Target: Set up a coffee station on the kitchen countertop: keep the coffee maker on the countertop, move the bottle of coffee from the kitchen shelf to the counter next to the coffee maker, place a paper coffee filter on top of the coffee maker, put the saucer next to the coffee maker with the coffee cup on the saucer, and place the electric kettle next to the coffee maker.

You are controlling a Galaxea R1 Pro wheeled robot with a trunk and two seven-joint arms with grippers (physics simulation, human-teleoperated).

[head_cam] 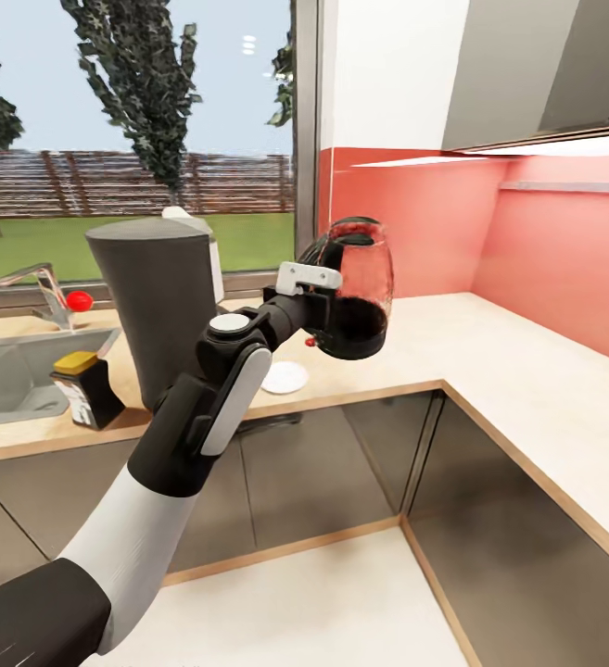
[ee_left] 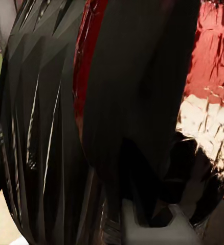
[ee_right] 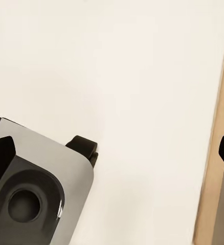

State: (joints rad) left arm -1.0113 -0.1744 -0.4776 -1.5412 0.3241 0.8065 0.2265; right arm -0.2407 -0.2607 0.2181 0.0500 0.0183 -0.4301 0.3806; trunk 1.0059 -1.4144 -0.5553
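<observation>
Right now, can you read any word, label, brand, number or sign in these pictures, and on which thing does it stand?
No text can be read.
The white label on the bottle of coffee carries dark marks, too small and blurred to read.
The electric kettle, held in the left gripper, and the coffee maker show no lettering.

Before me the beige surface [head_cam: 489,361] carries the coffee maker [head_cam: 160,296], the bottle of coffee [head_cam: 85,389] and the saucer [head_cam: 285,377].
</observation>
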